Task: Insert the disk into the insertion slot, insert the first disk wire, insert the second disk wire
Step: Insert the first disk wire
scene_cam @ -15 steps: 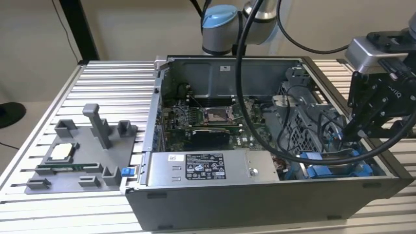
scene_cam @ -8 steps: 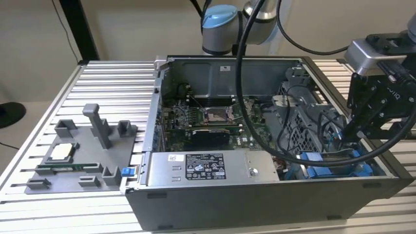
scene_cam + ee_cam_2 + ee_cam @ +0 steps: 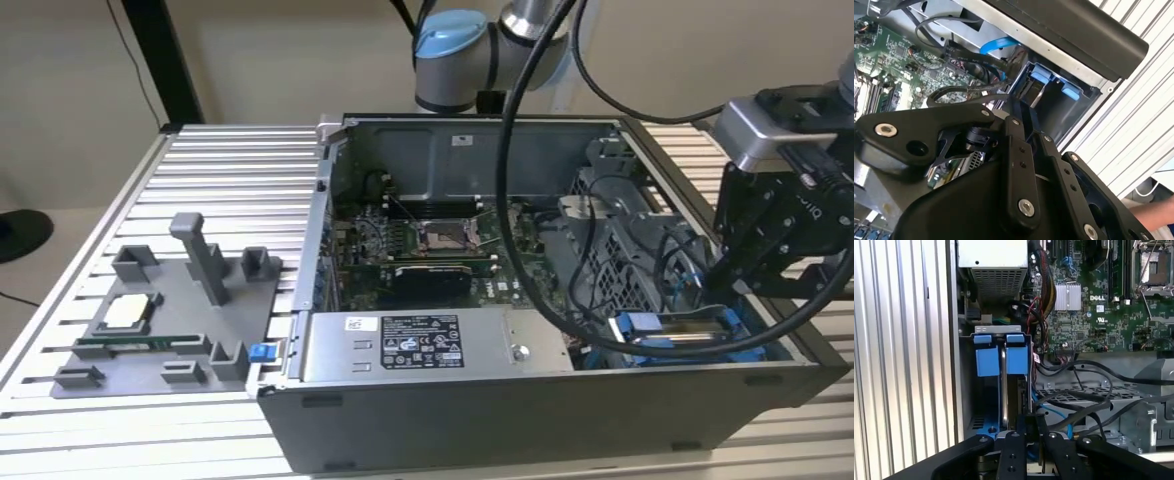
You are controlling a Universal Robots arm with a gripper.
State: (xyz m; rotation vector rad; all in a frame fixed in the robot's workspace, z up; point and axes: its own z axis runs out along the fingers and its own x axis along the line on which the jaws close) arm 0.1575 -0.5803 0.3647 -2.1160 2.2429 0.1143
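Observation:
In the exterior view the disk [image 3: 687, 333], silver in its bright blue carrier, stands on edge in the insertion slot [image 3: 781, 352] at the case's near corner on the exterior view's right. My gripper [image 3: 731, 298] hangs right over it. In the first wrist view the disk [image 3: 1003, 390] runs edge-on from the blue carrier tabs [image 3: 1016, 360] back to my gripper [image 3: 1028, 424], whose fingers sit close together beside the disk's near end. In the second wrist view my gripper [image 3: 1021, 107] reaches into the grey bay [image 3: 1059, 107] with blue clips [image 3: 1041, 75]. Which cables are the disk wires is unclear.
The grey power supply box [image 3: 407, 345] lies beside the slot. The motherboard [image 3: 1094, 310] and a perforated metal cage [image 3: 1079, 390] sit close by, crossed by loose black cables [image 3: 1079, 407]. A grey parts fixture [image 3: 160, 320] stands on the ribbed table. A person's arm [image 3: 1154, 212] shows past the case.

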